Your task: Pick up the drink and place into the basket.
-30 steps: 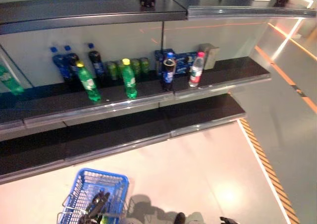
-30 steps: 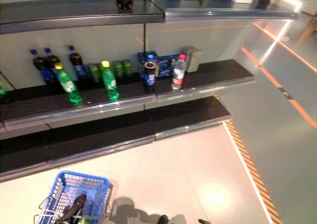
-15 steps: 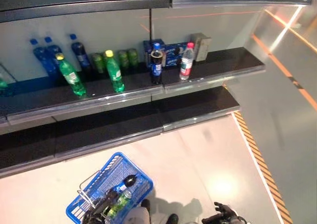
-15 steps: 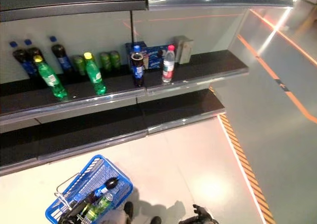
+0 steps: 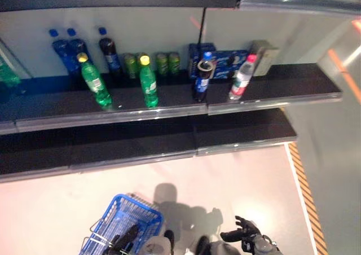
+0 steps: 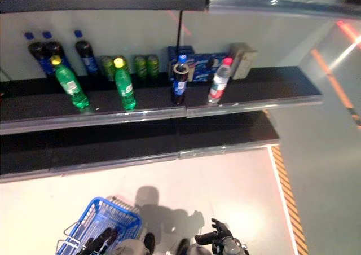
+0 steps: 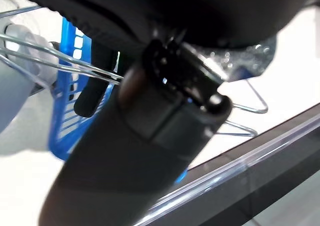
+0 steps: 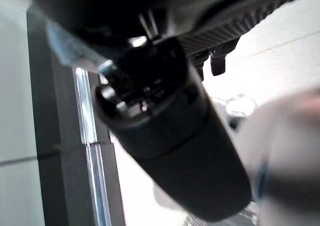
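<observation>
Several drinks (image 5: 149,89) stand upright along the shelf (image 5: 169,111) edge within reach, while the left robot hand (image 5: 125,239) grips the blue basket (image 5: 121,218) handle to carry it and the right robot hand (image 5: 243,236) hangs empty, fingers relaxed.

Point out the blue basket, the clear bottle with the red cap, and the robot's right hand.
blue basket (image 5: 148,216): left eye view, on its far rim.
clear bottle with the red cap (image 5: 241,81): left eye view, on its body.
right hand (image 5: 246,236): left eye view, on its palm.
</observation>
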You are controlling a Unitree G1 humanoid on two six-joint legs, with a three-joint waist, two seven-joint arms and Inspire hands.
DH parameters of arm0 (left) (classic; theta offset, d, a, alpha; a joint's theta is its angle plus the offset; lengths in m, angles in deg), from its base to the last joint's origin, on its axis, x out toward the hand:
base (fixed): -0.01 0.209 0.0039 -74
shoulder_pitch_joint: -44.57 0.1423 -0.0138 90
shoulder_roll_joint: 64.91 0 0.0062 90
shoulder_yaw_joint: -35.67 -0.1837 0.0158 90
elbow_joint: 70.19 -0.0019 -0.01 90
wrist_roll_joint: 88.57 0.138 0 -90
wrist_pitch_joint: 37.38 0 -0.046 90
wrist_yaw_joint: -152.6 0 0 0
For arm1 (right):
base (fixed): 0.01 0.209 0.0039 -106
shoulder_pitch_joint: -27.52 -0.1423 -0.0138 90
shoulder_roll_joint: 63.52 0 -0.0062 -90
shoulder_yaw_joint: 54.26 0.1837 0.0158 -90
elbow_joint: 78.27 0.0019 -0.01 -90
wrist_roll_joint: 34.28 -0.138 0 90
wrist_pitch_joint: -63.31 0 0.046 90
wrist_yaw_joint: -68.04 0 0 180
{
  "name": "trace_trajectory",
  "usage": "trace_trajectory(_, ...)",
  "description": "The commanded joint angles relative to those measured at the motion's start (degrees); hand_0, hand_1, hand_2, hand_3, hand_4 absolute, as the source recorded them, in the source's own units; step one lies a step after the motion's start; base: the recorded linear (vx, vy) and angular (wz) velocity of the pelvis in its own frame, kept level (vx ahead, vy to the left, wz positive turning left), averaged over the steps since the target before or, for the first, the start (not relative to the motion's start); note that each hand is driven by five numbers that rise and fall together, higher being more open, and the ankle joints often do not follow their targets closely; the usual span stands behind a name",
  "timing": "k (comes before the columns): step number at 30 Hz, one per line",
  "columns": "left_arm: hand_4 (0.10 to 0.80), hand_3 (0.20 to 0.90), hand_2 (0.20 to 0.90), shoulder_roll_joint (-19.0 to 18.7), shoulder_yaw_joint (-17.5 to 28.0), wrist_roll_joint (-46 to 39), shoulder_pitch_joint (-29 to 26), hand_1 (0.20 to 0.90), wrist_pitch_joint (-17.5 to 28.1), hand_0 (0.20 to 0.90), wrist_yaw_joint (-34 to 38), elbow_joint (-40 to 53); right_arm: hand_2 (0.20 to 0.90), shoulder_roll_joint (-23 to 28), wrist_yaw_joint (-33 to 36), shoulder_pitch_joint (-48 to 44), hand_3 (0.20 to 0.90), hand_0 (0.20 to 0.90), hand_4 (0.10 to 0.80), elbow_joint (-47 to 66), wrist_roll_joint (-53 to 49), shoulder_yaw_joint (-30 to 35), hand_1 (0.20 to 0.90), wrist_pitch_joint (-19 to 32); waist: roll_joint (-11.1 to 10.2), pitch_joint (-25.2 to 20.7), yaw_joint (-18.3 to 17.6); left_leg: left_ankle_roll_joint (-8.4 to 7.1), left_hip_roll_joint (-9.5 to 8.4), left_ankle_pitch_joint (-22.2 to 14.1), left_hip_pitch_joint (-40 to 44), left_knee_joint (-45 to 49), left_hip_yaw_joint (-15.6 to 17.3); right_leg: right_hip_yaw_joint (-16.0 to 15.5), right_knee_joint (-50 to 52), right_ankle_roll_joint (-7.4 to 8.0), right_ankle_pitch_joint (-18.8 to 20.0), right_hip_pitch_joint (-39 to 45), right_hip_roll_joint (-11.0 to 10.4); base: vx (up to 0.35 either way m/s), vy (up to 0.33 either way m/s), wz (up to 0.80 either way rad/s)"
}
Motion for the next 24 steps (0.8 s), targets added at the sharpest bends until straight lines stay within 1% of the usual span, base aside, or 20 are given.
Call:
trace_trajectory(1,0.1,0.2,0.3,-4.0,-1.3,-1.9,-3.0,0.3,6.2,0.3,-3.6,11.2,0.9,1.0,1.9,0.6,0.9,0.9,0.8,1.6,-1.7,1.1,0.9,0.4,-0.1,-1.5,-0.2,-3.44,1.34,-3.3,-2.9,6.2,8.0,-0.1,-14.1,3.2,22.0,5.1,-5.3,0.221,-0.44,1.1)
trace_trajectory(3,0.1,0.2,0.3,-4.1,-0.5,-2.3,-2.1,0.3,5.8,0.3,-2.8,11.8,0.9,0.8,1.7,0.4,0.9,0.9,0.8,2.3,-1.2,0.7,0.9,-0.2,-0.1,-1.4,0.1,-4.29,3.02,-3.8,-2.4,6.8,6.6,-0.3,-12.8,3.67,21.0,5.4,-5.0,0.168,-0.375,0.59)
trace_trajectory(4,0.1,0.2,0.3,-4.1,0.0,-2.0,-1.6,0.3,5.8,0.3,-2.3,11.8,0.9,0.8,1.2,0.3,0.9,0.9,0.8,2.9,-1.0,0.4,0.9,-0.6,-0.4,-1.5,0.2,-4.82,4.24,-3.8,-2.5,7.7,6.2,-0.2,-12.0,3.74,19.6,5.8,-4.3,0.208,-0.498,0.61)
trace_trajectory(5,0.1,0.2,0.3,-4.1,0.5,-1.2,-1.2,0.3,5.9,0.3,-1.7,11.6,0.9,0.8,0.3,0.1,0.9,0.9,0.8,3.4,-0.6,-0.1,0.9,-1.2,-0.8,-1.7,0.3,-5.61,5.78,-3.9,-3.0,9.0,5.4,0.2,-11.7,3.97,17.4,6.5,-3.0,0.309,-0.72,0.74)
trace_trajectory(6,0.1,0.2,0.3,-4.1,1.1,-0.9,-0.7,0.3,6.3,0.3,-0.7,10.8,0.9,0.9,-1.4,0.0,0.9,0.9,0.8,4.3,0.7,-0.4,0.9,-3.2,-1.9,-2.4,0.6,-6.64,7.76,-3.6,-3.2,10.1,4.9,-0.2,-11.6,3.22,14.5,8.1,-0.4,0.244,-0.552,0.78)
trace_trajectory(7,0.1,0.2,0.3,-4.1,1.1,-0.9,-0.7,0.3,6.3,0.3,-0.7,10.8,0.9,0.9,-1.4,0.0,0.9,0.9,0.8,4.3,0.7,-0.4,0.9,-3.2,-1.9,-2.4,0.5,-6.67,7.81,-3.6,-3.2,10.1,4.9,-0.3,-11.5,3.19,14.4,8.1,-0.4,0.279,-0.647,0.48)
trace_trajectory(8,0.1,0.2,0.3,-3.8,1.9,-1.4,-0.1,0.3,5.5,0.3,-0.5,10.8,0.9,1.8,-2.6,0.0,0.9,0.9,0.8,5.1,1.9,-1.1,0.9,-3.9,-2.9,-2.7,1.2,-7.51,9.43,-3.2,-3.5,11.2,4.5,-1.2,-12.3,1.72,12.9,9.4,1.4,0.144,-0.348,0.2)
trace_trajectory(9,0.1,0.2,0.3,-3.8,2.0,-1.2,0.0,0.3,5.3,0.3,-0.5,10.9,0.9,1.9,-2.7,0.0,0.9,0.9,0.8,5.2,2.0,-1.2,0.9,-3.9,-2.9,-2.8,1.2,-7.63,9.59,-3.2,-3.6,11.3,4.4,-1.4,-12.5,1.58,12.8,9.5,1.5,0.208,-0.492,0.08)
trace_trajectory(10,0.1,0.2,0.3,-3.4,2.2,0.7,0.6,0.3,4.7,0.3,-1.4,10.6,0.9,2.6,-2.4,0.1,0.9,0.9,0.8,5.4,0.7,-1.2,0.9,-4.6,-3.3,-2.7,1.8,-8.04,9.97,-2.3,-4.5,12.4,4.5,-2.5,-13.2,0.78,12.6,10.6,2.4,0.118,-0.291,0.09)
trace_trajectory(12,0.1,0.2,0.3,-2.9,1.1,2.6,1.2,0.3,4.2,0.3,-3.2,10.9,0.9,3.7,-1.3,0.7,0.9,0.9,0.8,5.9,-2.1,0.4,0.9,-6.0,-3.4,-2.2,2.2,-8.93,10.86,0.9,-7.2,14.9,6.2,-5.4,-14.7,-0.56,12.5,12.2,3.7,0.099,-0.335,0.3)
trace_trajectory(13,0.1,0.2,0.3,-2.7,-0.1,2.7,1.7,0.3,4.1,0.3,-3.9,11.5,0.9,4.5,-1.3,1.1,0.9,0.9,0.8,5.4,-3.7,1.6,0.9,-5.3,-3.2,-1.7,2.5,-9.35,11.15,2.5,-8.5,15.0,7.3,-7.4,-15.3,-1.17,12.4,12.9,4.2,0.04,-0.223,0.73)
trace_trajectory(14,0.1,0.2,0.3,-2.6,-0.5,3.0,2.0,0.3,4.0,0.3,-4.1,11.9,0.9,4.8,-1.5,1.2,0.9,0.9,0.8,5.0,-4.1,2.2,0.9,-4.9,-2.9,-1.5,2.5,-9.62,11.42,3.5,-8.7,14.0,8.2,-8.3,-15.5,-1.33,12.3,13.2,4.6,0.029,-0.144,1.12)
trace_trajectory(15,0.1,0.2,0.3,-2.4,-1.1,3.4,2.6,0.3,3.6,0.3,-4.6,12.4,0.9,5.3,-1.6,1.1,0.9,0.9,0.8,4.6,-4.2,2.7,0.9,-4.3,-2.3,-1.3,2.7,-9.8,11.5,5.0,-8.5,10.5,8.9,-9.8,-15.7,-1.26,12.4,13.3,5.0,0.034,-0.034,0.84)
trace_trajectory(16,0.1,0.2,0.3,-2.2,-1.3,3.8,3.1,0.3,3.4,0.3,-5.0,12.4,0.9,5.5,-1.9,0.8,0.9,0.9,0.8,3.8,-3.9,3.0,0.9,-3.5,-1.6,-1.3,2.7,-9.79,12.02,6.7,-7.7,5.5,9.7,-10.6,-15.9,-1.05,12.6,13.1,5.4,0.065,0.012,0.65)
trace_trajectory(17,0.1,0.2,0.3,-2.2,-1.4,4.4,3.1,0.3,3.2,0.3,-5.2,12.1,0.9,5.5,-2.0,0.8,0.9,0.9,0.8,3.2,-4.4,3.0,0.9,-2.9,-0.9,-1.5,2.6,-10.23,12.96,8.8,-6.7,1.0,10.6,-11.1,-16.0,-1.03,12.5,13.2,6.1,0.097,0.054,0.43)
trace_trajectory(18,0.1,0.2,0.3,-2.1,-1.4,5.2,3.0,0.3,2.8,0.3,-5.0,11.9,0.9,5.5,-2.0,0.9,0.9,0.9,0.8,2.7,-4.8,3.1,0.9,-2.4,-0.4,-1.6,2.4,-10.78,13.71,10.7,-5.8,-2.0,11.4,-11.5,-16.1,-1.13,12.4,13.3,6.6,0.129,0.06,0.51)
trace_trajectory(19,0.1,0.2,0.3,-1.9,-1.3,6.0,2.7,0.3,2.9,0.3,-4.9,11.0,0.9,5.0,-1.7,1.2,0.9,0.9,0.8,2.5,-4.9,3.2,0.9,-1.9,-0.3,-1.3,2.2,-11.27,14.29,11.8,-5.6,-2.2,11.4,-11.5,-15.8,-1.38,12.0,13.8,6.9,0.134,0.071,0.5)
trace_trajectory(21,0.1,0.2,0.3,-1.4,-1.1,5.6,2.2,0.3,3.6,0.3,-4.8,9.5,0.9,4.4,-2.1,1.2,0.9,0.9,0.8,1.9,-4.4,2.7,0.9,-1.1,-0.7,-1.5,2.0,-10.85,13.7,10.6,-4.7,-2.2,10.3,-11.1,-15.8,-1.6,11.7,14.0,6.8,0.138,0.109,0.33)
trace_trajectory(23,0.1,0.2,0.3,-1.1,-0.6,5.9,1.8,0.3,3.8,0.3,-4.8,8.8,0.9,4.0,-2.9,1.3,0.9,0.9,0.8,1.6,-2.9,2.2,0.9,-0.1,-1.0,-2.1,1.6,-10.83,12.81,10.0,-3.6,-2.5,10.3,-10.6,-16.2,-1.65,11.9,14.0,6.8,0.158,0.152,0.05)
trace_trajectory(24,0.1,0.2,0.3,-1.1,-0.6,5.7,1.5,0.3,3.7,0.3,-4.7,8.8,0.9,3.8,-3.5,1.6,0.9,0.9,0.8,1.8,-2.2,1.9,0.9,0.3,-1.0,-2.2,1.4,-10.92,12.38,9.5,-3.4,-2.0,10.7,-10.5,-16.2,-1.51,12.0,14.1,6.4,0.161,0.172,-0.01)
